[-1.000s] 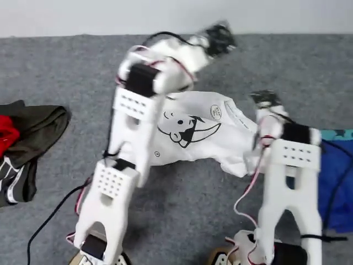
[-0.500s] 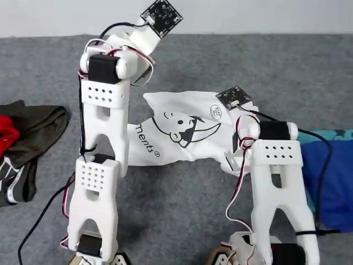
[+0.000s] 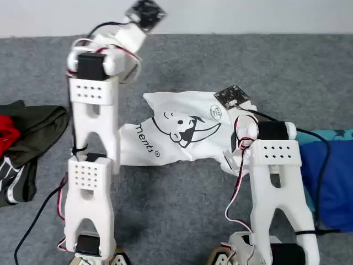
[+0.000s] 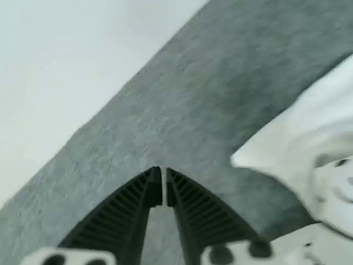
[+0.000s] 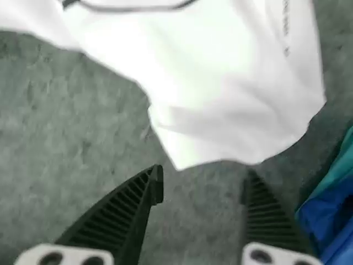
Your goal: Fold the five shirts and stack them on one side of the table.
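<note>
A white shirt [image 3: 182, 132] with a cartoon print lies partly spread in the middle of the grey table. My left gripper [image 4: 161, 172] is shut on nothing and hangs over bare table behind the shirt's back left corner [image 4: 309, 143]. My right gripper [image 5: 203, 186] stands open just above the table at the shirt's near right edge [image 5: 220, 88], with nothing between its fingers. The left arm [image 3: 94, 110] rises along the shirt's left side. The right arm [image 3: 276, 160] stands at its right.
A heap of dark shirts [image 3: 27, 138] with some red cloth lies at the table's left edge. A blue and teal shirt [image 3: 331, 171] lies at the right edge, close to my right gripper [image 5: 331, 215]. A white wall [image 3: 248, 16] borders the table's far side.
The left arm has swung leftward off the white shirt, uncovering its left part. The right arm shifted a little to the left, then held still.
</note>
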Available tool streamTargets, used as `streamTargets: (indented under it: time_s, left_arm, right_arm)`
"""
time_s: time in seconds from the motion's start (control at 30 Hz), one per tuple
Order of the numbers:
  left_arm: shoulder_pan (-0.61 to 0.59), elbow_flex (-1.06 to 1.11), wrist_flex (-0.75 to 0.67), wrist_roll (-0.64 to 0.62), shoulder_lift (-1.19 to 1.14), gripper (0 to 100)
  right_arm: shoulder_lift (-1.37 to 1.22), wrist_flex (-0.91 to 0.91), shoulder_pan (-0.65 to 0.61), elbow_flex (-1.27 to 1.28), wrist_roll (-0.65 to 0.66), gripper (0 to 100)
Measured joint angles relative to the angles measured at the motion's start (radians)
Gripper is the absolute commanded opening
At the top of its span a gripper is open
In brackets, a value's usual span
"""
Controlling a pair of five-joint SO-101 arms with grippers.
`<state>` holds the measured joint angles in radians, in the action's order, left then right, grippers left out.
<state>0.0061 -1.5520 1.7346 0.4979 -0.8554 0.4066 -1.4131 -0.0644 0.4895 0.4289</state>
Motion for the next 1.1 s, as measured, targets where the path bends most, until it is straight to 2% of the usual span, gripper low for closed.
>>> streamTargets:
  time_s: [0.13,0.23,0.37,0.43,0.53,0.63,0.73,0.87,1.1]
  left_arm:
    - [-0.124,0.000,0.000,0.000,0.000,17]
    - [-0.203,0.000,0.000,-0.003,0.000,17]
    - [-0.281,0.043,0.000,-0.009,0.000,17]
    - [-0.287,0.107,0.000,-0.052,0.009,17]
    - [-0.272,0.273,0.000,-0.146,0.066,16]
    - [-0.232,0.520,0.000,-0.181,0.164,10]
    - [-0.173,0.802,0.000,-0.189,0.270,1]
    - [-0.141,1.111,0.000,-0.189,0.367,1]
    - [-0.126,1.333,-0.003,-0.193,0.425,1]
  right_arm:
    - [0.000,0.097,-0.011,0.000,0.000,54.1]
    - [0.000,0.149,-0.054,0.000,0.000,59.4]
    - [0.000,0.166,-0.127,0.000,0.000,55.9]
    - [0.000,0.167,-0.158,0.000,0.000,51.6]
    - [0.000,0.152,-0.164,0.000,0.002,44.6]
    - [0.000,0.118,-0.161,0.000,0.005,40.0]
    - [0.000,0.109,-0.163,0.032,0.005,39.2]
    - [0.000,0.117,-0.163,0.092,0.005,39.0]
    - [0.000,0.143,-0.164,0.133,0.005,39.0]
